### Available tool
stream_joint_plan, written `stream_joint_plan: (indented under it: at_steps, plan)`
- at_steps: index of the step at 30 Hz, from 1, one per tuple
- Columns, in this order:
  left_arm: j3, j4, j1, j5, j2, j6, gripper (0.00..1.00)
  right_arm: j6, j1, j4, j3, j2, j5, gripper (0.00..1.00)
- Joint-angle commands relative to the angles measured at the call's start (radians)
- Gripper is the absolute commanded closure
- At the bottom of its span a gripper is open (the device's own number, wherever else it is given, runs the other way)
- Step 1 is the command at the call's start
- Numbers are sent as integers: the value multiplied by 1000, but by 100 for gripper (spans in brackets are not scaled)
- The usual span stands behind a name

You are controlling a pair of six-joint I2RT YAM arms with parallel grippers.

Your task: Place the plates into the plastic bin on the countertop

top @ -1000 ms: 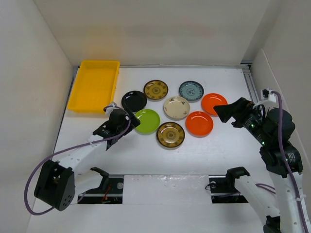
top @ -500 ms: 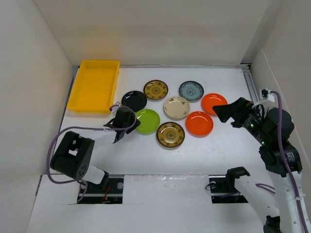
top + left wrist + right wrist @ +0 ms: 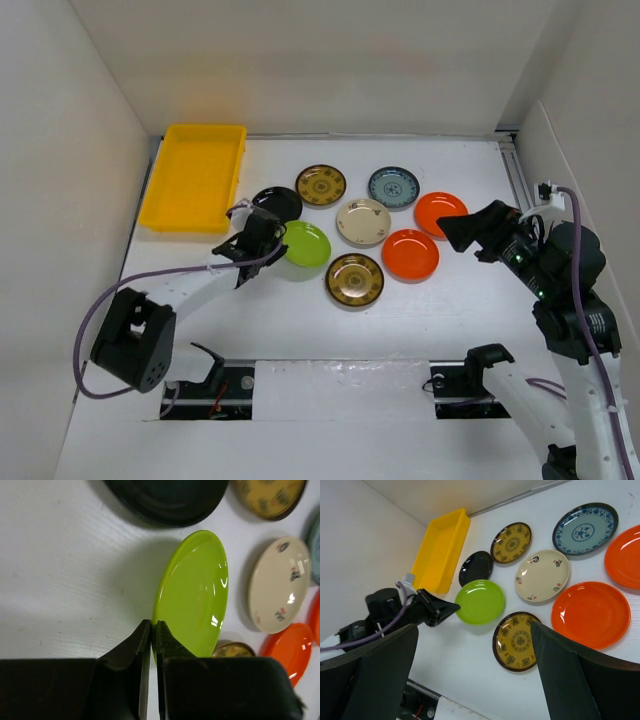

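Lime green plate (image 3: 192, 595), rim pinched in the closed left pincer (image 3: 152, 626); right pincer (image 3: 474, 627) wide open, empty.

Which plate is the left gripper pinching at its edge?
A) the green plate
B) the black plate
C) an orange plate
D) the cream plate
A: the left gripper is shut on the rim of the green plate, as the left wrist view shows.

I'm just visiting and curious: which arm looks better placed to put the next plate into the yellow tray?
Left. The left gripper is pinched shut on the rim of the lime green plate, close to the yellow bin. The right gripper hangs open by the orange plates, far from the bin.
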Motion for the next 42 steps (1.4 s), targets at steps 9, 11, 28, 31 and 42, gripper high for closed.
stream_joint_plan:
  at_steps: [9,11,28,31,42]
  plan:
    - [535,-371,271,-126,34,103,100,39,14,146,-52,18,-55,0]
    - [612,-393,354,-99,105,75,100,39,14,146,-61,18,-65,0]
    - [1353,-396,655,53,808,160,100,100,23,261,-157,36,-209,0]
    - [1445,-458,655,62,876,160,56,91,23,252,-144,36,-200,0]
    - [1225,-492,588,40,550,189,0,62,23,242,-138,36,-180,0]
